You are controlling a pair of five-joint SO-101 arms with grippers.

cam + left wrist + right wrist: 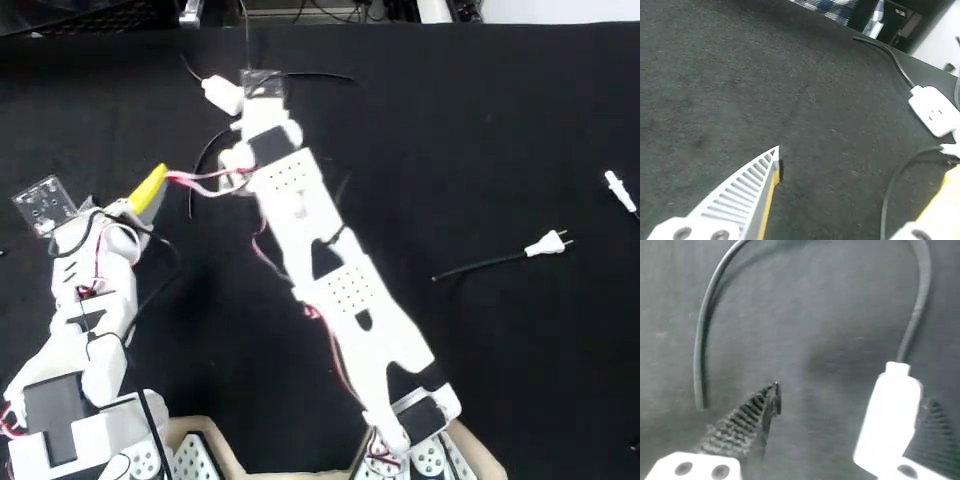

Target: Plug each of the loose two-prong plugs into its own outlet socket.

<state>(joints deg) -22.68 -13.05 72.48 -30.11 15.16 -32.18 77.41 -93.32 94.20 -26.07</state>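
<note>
As the right gripper [852, 400], jaws spread, straddles a plug [890, 415] at the lower right of its wrist view, the left gripper [862, 165] sits unclenched; a firm pinch seems next.

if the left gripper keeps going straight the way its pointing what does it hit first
Probably the black cable curving across the cloth between the open fingers of the left gripper; depth is unclear, so it may touch the cloth itself first. The white socket lies off to the side.
</note>
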